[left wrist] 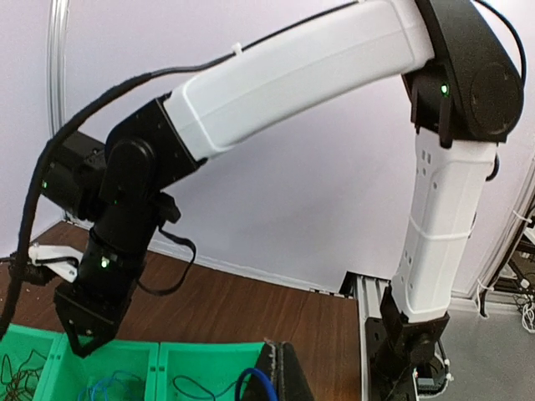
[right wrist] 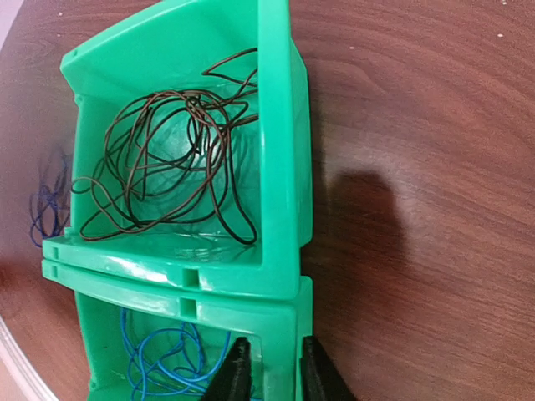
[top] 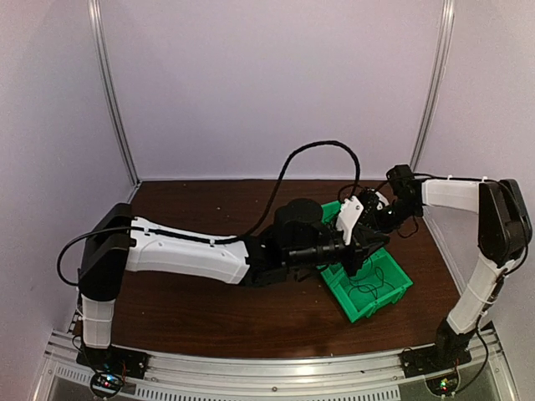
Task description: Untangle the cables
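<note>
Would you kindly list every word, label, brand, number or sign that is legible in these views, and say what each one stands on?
None: no readable text shows in any view.
The green bins, the white arm covers and the table carry no lettering.
The small lit boards at the arm bases are too small to read.

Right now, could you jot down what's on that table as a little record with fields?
Table: brown wood
Containers: two green bins, side by side
One bin: tangled dark cables
Other bin: blue cables
Left claw: shut, over the bins
Right claw: astride blue-cable bin's wall; grip unclear
</note>
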